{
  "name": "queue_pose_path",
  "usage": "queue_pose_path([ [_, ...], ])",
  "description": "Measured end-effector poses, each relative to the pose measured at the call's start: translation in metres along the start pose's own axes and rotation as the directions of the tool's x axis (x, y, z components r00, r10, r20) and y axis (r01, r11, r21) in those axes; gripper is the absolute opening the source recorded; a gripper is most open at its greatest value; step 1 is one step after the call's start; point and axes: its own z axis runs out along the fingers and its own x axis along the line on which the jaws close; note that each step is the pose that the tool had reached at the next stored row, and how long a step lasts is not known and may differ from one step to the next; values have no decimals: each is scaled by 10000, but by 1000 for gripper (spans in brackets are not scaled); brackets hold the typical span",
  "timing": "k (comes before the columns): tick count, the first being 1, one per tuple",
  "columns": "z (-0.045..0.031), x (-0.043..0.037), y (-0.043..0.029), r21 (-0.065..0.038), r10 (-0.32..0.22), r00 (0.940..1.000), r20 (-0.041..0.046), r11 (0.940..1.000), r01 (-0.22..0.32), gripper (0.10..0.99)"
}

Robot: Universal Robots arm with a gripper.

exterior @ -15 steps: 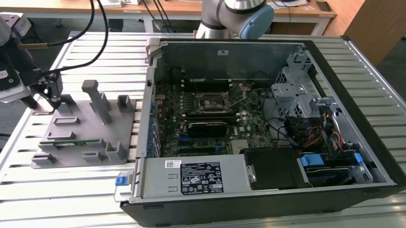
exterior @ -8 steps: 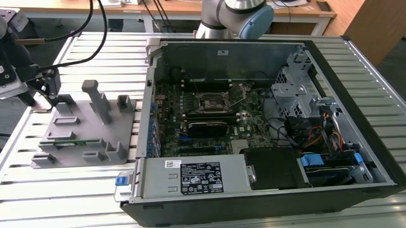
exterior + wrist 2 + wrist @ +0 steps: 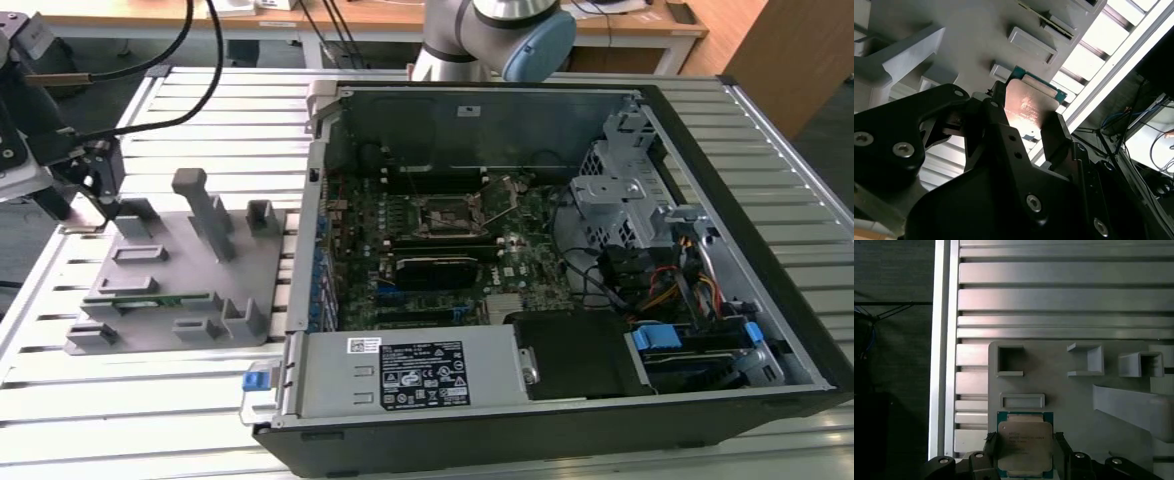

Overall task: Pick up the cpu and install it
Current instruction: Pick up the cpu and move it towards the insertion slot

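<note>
I read this as the pick-up stage. The hand (image 3: 1025, 452) is pinching the cpu (image 3: 1030, 105), one finger (image 3: 990, 445) against each of two opposite edges, with the shiny metal lid facing the first wrist view. The chip is at the far corner of the grey fixture tray (image 3: 174, 270), at the exterior view's left. It is lifted clear of the tray, not just resting on it.

The install is all left to do. The socket (image 3: 441, 212) on the motherboard lies well apart from the hand, inside the open computer case (image 3: 747, 250) toward the exterior view's right, and it looks vacant.

Between the two stand the tray's upright posts (image 3: 207, 210) and the case's near side wall (image 3: 318, 180), which I judge the load would have to clear. A green memory stick (image 3: 147, 298) lies in a slot on the tray's near side. Inside the case, the power supply (image 3: 414, 375) sits at the near edge, and drive cables (image 3: 641, 270) bunch to the right of the socket. Everything rests on the slatted aluminium table (image 3: 134, 400).
</note>
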Motion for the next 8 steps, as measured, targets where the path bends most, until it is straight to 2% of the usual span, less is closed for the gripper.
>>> queue_pose_path([
  [8,-86,2,7,0,0,10000,1,10000,0,529],
])
